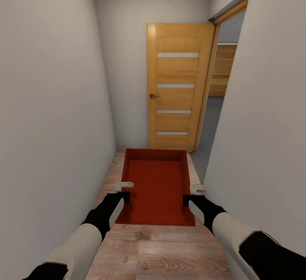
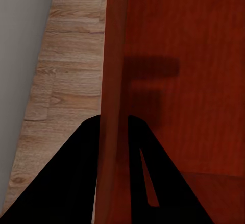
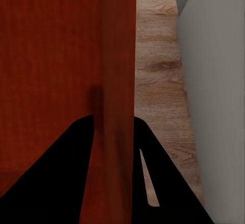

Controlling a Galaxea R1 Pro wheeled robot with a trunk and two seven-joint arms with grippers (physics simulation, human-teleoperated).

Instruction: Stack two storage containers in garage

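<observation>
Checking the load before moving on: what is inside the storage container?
The storage container looks empty: only its ribbed red bottom shows. The near wall's inner face is hidden.

container [image 1: 156, 186]: orange-red, matte, fine ribbed texture inside
door [image 1: 178, 86]: honey wood with four pale frosted horizontal strips, dark handle
corridor floor [image 1: 161, 250]: light wood planks, visible grain
walls [image 1: 51, 101]: plain off-white
arms [image 1: 95, 224]: black and cream
floor beyond doorway [image 1: 210, 118]: grey
</observation>
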